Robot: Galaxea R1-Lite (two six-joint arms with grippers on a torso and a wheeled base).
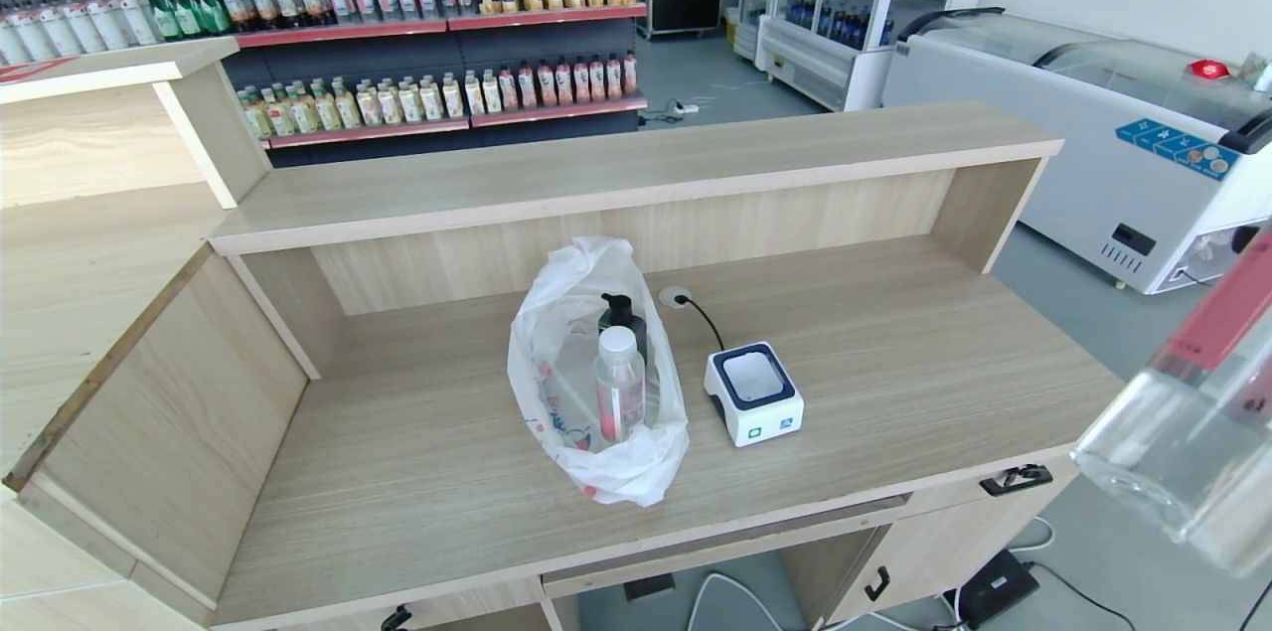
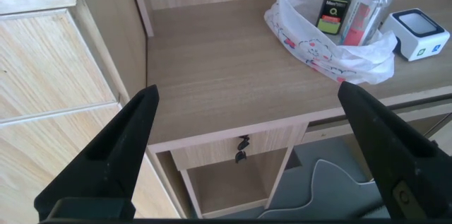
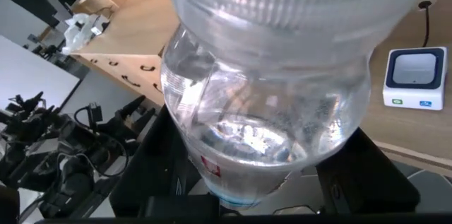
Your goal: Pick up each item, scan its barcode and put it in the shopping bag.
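In the shopping bag (image 1: pixel 556 437) stand two bottles (image 1: pixel 618 393); left fingers (image 2: pixel 113 160) wide, right fingers (image 3: pixel 360 174) holding clear bottle (image 3: pixel 268 104).

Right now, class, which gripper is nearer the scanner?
Right, probably. The right gripper, holding a water bottle, is off the counter's right front near the scanner; the left gripper is off the left front, on the near side of the bag.

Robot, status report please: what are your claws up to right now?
Left claw open, empty. Right claw shut on clear bottle, not yet at scanner. Pump bottle and capped bottle in shopping bag. Nothing blocking scanner.
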